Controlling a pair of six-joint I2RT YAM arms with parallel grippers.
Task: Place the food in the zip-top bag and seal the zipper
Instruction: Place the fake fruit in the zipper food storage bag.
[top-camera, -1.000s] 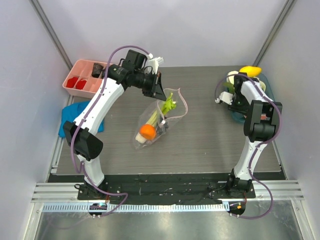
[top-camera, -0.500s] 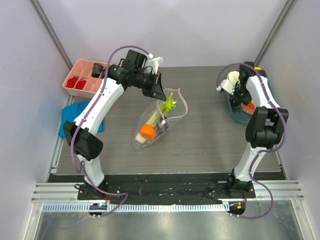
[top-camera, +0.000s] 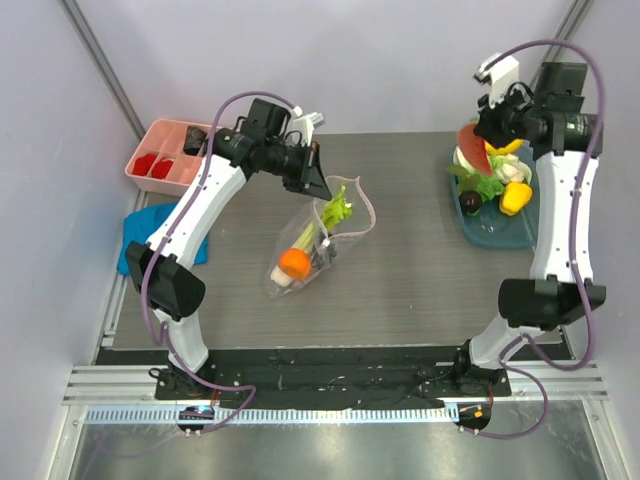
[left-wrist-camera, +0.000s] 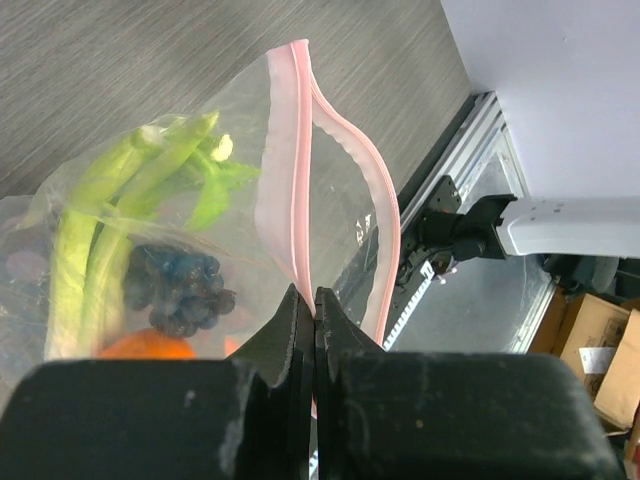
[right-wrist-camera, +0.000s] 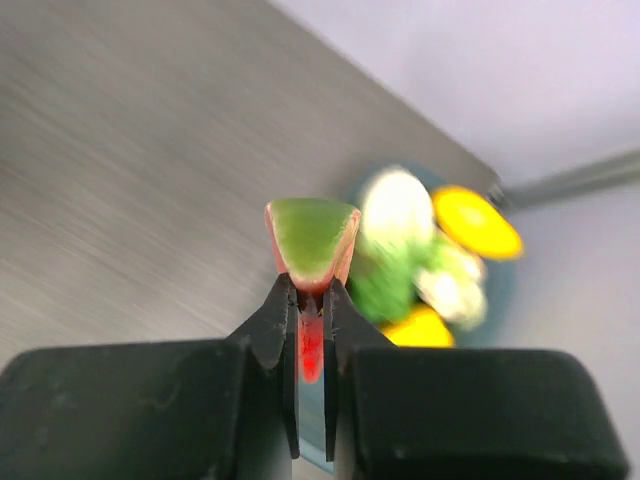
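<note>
The clear zip-top bag (top-camera: 318, 238) lies mid-table with its mouth held up. Inside it are a green leek stalk (left-wrist-camera: 90, 250), dark grapes (left-wrist-camera: 178, 287) and an orange (top-camera: 293, 261). My left gripper (top-camera: 318, 187) is shut on the bag's pink zipper strip (left-wrist-camera: 296, 180) and holds the mouth open. My right gripper (top-camera: 484, 133) is raised above the teal tray (top-camera: 500, 232) and is shut on the red watermelon slice (right-wrist-camera: 311, 240), green rind outward. Yellow fruits (top-camera: 515, 196), pale green cabbage (top-camera: 488, 184) and a dark piece lie in that tray.
A pink compartment tray (top-camera: 170, 157) with red and dark pieces stands at the back left. A blue cloth (top-camera: 135, 235) lies at the left edge. The table's front edge meets a black strip and metal rails.
My right arm has lifted out of the teal tray with the watermelon slice in its jaws and risen high at the back right. My left gripper has kept its hold on the bag.
</note>
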